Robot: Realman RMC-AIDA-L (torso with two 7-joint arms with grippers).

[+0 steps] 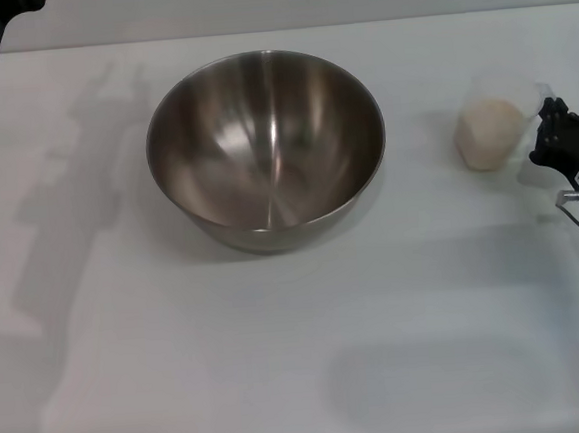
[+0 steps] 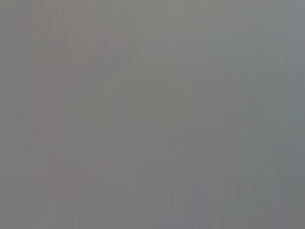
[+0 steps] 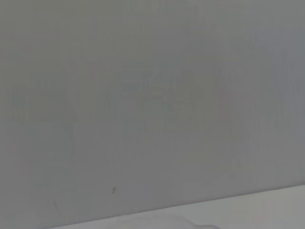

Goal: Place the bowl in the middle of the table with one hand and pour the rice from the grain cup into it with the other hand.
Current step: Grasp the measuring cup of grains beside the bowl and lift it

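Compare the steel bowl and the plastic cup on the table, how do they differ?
The bowl is shiny opaque steel; the grain cup is clear plastic. The bowl is much wider than the cup. The bowl looks empty, while the cup holds pale rice. Both stand upright on the white table.

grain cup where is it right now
In the head view the grain cup stands upright on the table at the robot's right, apart from the bowl, with the right tool just beside it.

Steel bowl mid-table, rice-filled grain cup right, right gripper just beside it
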